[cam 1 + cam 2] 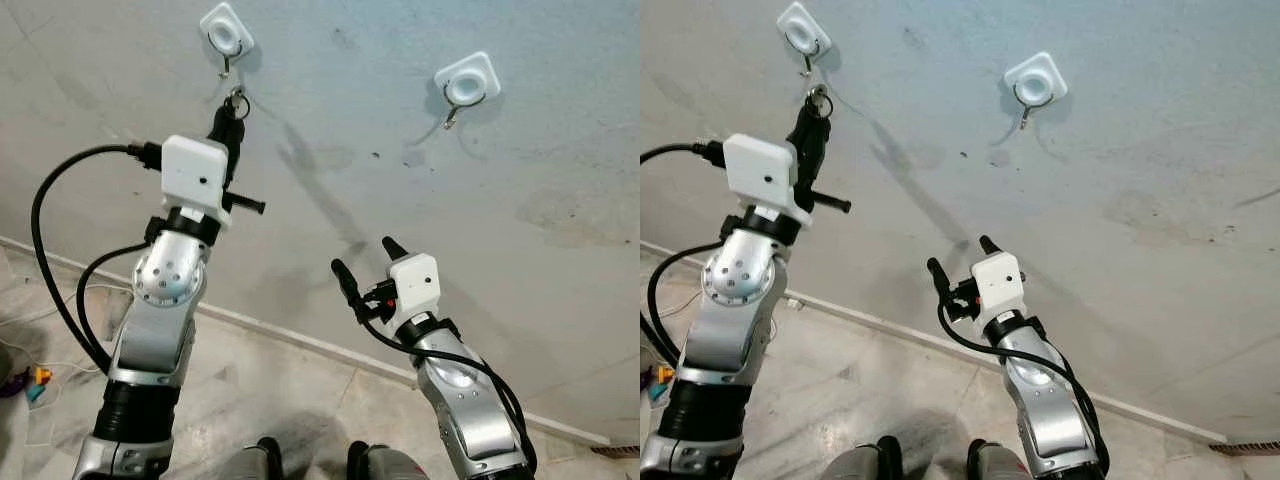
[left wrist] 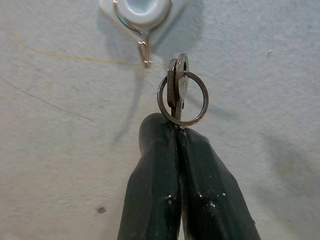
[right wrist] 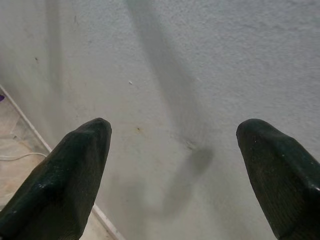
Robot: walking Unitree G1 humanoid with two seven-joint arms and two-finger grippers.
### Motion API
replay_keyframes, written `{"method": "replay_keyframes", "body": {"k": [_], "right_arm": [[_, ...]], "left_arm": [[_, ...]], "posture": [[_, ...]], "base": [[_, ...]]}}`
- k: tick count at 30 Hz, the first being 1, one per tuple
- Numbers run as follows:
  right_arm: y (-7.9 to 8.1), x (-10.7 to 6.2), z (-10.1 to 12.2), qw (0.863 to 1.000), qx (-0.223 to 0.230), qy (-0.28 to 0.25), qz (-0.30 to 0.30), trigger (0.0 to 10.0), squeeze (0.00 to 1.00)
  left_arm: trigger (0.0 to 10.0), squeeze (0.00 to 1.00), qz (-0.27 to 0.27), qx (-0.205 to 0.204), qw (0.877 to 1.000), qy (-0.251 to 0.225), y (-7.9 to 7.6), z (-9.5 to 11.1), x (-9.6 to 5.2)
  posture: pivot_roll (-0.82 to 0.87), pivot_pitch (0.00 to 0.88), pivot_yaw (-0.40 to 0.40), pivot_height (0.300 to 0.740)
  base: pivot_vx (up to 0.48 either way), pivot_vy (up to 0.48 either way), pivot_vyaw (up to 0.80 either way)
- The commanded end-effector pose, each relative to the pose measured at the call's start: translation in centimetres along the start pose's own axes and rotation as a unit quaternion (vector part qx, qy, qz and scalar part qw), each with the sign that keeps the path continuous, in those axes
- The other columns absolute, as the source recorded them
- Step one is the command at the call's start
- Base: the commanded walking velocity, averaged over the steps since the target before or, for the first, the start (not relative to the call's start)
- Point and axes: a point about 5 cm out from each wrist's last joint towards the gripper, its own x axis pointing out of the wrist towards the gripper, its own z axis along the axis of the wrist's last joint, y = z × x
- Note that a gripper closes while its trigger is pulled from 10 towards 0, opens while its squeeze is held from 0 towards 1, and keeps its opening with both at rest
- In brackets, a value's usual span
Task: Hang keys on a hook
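The wall [image 1: 400,200] is pale grey plaster, scuffed and stained, meeting a tiled floor [image 1: 300,400] at a light skirting strip. Two white square hook mounts are stuck on it: the left hook [image 1: 226,40] and the right hook [image 1: 465,85], each with a small metal hook hanging below its pad.

The left arm [image 1: 160,330] reaches up toward the left hook, with a black cable looping off its wrist. The right arm [image 1: 465,400] is raised lower, well below and to the right of the left hook.

The left hand [image 2: 177,125] is pinched tight on the keys [image 2: 179,90], its two fingers pressed together. The keys and their ring [image 2: 200,97] stand upright above the fingertips, just below the left hook and slightly to one side, not touching it.

The right hand [image 3: 172,130] is spread wide and holds nothing, facing bare wall.
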Motion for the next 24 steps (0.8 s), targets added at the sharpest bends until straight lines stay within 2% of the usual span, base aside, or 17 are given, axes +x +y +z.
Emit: {"method": "replay_keyframes", "body": {"k": [1,8,10,15,20,24], "right_arm": [[0.1,-0.1,-0.2,1.0,0.001,0.002,0.0,10.0,0.0],[0.1,0.1,-0.1,1.0,0.0,0.0,0.001,10.0,0.0],[0.1,0.2,0.0,1.0,-0.001,-0.002,0.0,10.0,0.0],[0.1,0.2,0.0,1.0,-0.001,-0.003,-0.002,10.0,0.0],[0.1,0.3,0.0,1.0,-0.002,-0.004,-0.003,10.0,0.0],[0.1,0.3,0.0,1.0,-0.002,-0.005,-0.003,10.0,0.0]], "left_arm": [[10.0,0.0,0.01,0.009,1.0,-0.02,0.3,0.8,-0.1],[10.0,0.0,0.025,0.021,0.999,-0.024,1.3,1.2,0.9],[10.0,0.0,0.039,0.026,0.999,-0.02,2.1,1.1,1.4],[10.0,0.0,0.05,0.031,0.998,-0.016,2.9,1.0,1.8],[10.0,0.0,0.06,0.035,0.997,-0.016,3.4,1.1,2.1],[10.0,0.0,0.048,0.037,0.998,-0.027,2.9,1.5,2.2]], "posture": [[-0.04,0.231,0.025,0.74],[-0.04,0.228,0.025,0.74],[-0.05,0.227,0.029,0.74],[-0.05,0.226,0.03,0.74],[-0.05,0.226,0.031,0.74],[-0.05,0.224,0.031,0.74]], "base": [[0.0,0.0,0.0],[0.0,0.0,0.0],[0.0,0.0,0.0],[0.0,0.0,0.0],[0.0,0.0,0.0],[0.0,0.0,0.0]]}}
